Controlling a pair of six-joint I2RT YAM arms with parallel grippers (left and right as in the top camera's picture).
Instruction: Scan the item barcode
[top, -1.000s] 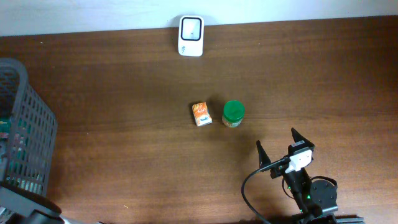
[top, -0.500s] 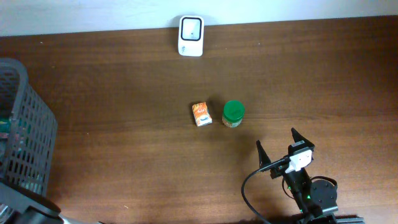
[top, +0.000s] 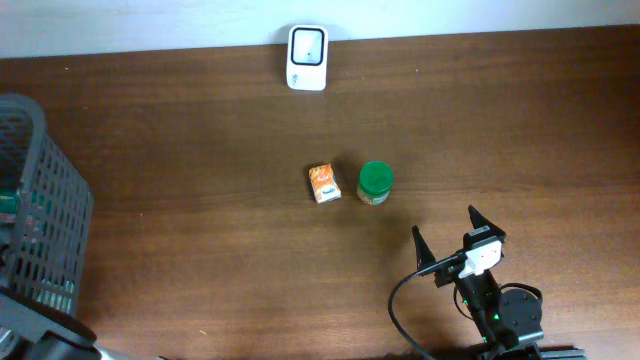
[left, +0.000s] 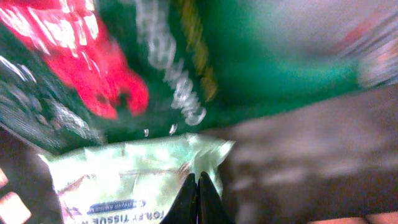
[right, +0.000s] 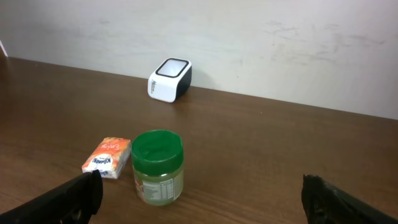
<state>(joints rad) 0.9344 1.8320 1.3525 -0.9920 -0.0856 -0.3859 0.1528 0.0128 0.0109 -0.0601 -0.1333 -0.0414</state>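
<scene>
Dark wood counter (top: 200, 130), pale wall (right: 249, 37); green-lidded jar (right: 157, 167) stands ahead of the wide-open right claw (right: 202, 190) (left claw (left: 199, 186) pinched shut at a tissue pack (left: 118, 180)).

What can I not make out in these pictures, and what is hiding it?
- Left tool: only partly visible overhead; its wrist view shows shut fingertips, a grip cannot be told.
- Basket contents: mesh wall hides them overhead; packages in left wrist view are blurred.
- Barcodes on green-lidded jar and orange packet: too small in overhead and right wrist views.
</scene>
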